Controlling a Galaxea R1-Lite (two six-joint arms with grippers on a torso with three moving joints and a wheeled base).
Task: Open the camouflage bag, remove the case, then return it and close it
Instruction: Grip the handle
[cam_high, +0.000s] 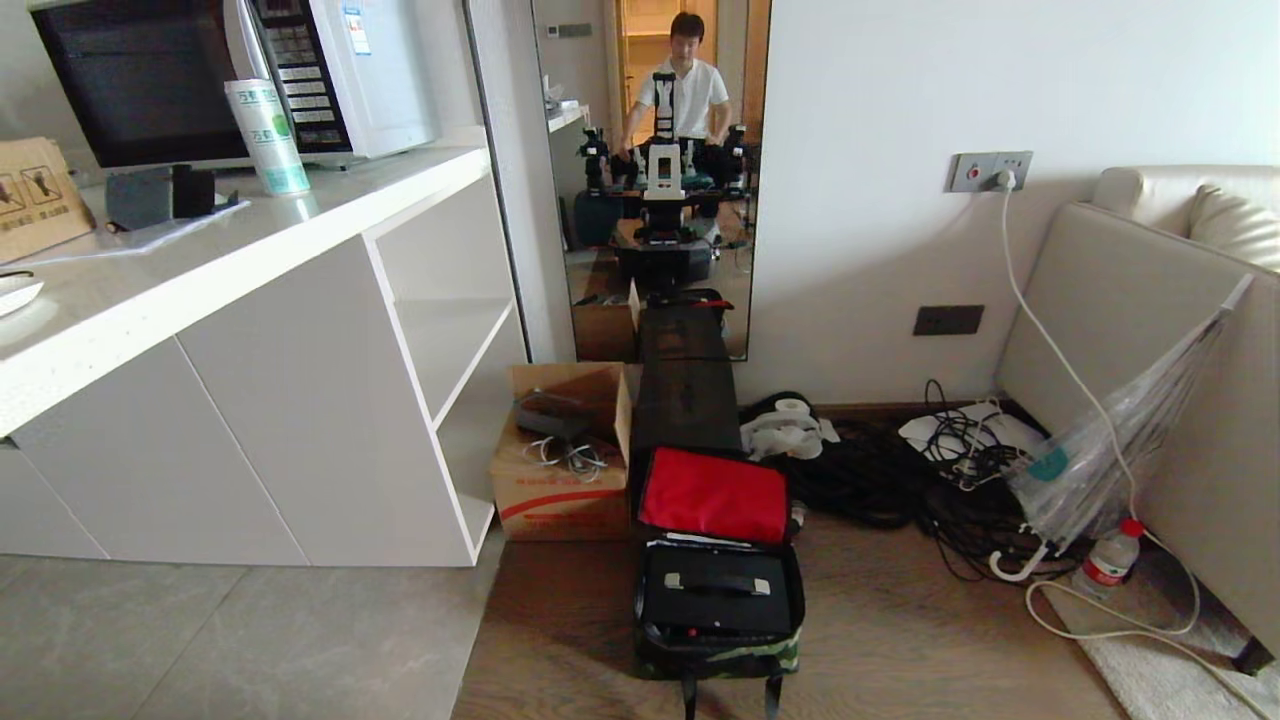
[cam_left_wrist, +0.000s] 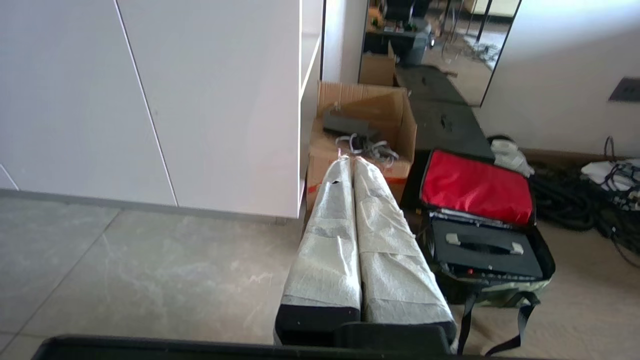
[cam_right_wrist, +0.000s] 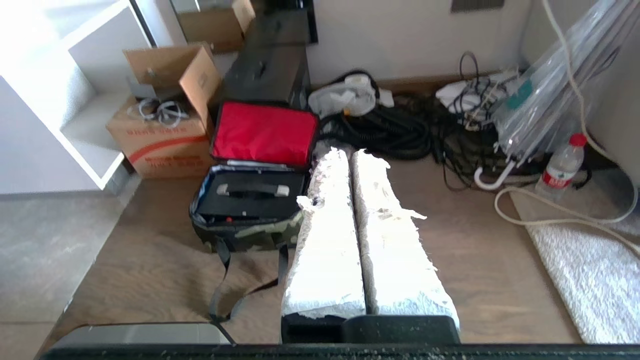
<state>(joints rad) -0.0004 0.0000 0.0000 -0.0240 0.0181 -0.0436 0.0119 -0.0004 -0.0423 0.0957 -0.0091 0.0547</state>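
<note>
Camouflage bag: lies on the wooden floor, unzipped, its red-lined lid flung back and propped toward the wall; black straps trail off the near edge.
Case: flat and black, lying inside the camouflage bag, handle with silver end mounts facing up; it fills most of the compartment.
Tall black box: stands directly behind the camouflage bag, between it and the mirror.
Cardboard box: just beside the camouflage bag on its left, flaps open, a dark device and pale cables inside.
White cabinet: further left of the camouflage bag, past the cardboard box, with open shelves on its end.
Black cables: heaped to the right of the camouflage bag along the wall.
Clear umbrella: well to the right of the camouflage bag, leaning against the sofa, with a plastic bottle beside it.
Mirror: on the wall behind the camouflage bag; it reflects the robot and a person behind it.
Left gripper: white-wrapped fingers pressed together, clenched on nothing, hanging in the air to the left of the camouflage bag, apart from it.
Right gripper: wrapped fingers likewise pressed together and empty, hanging to the right of the camouflage bag, not touching it.
</note>
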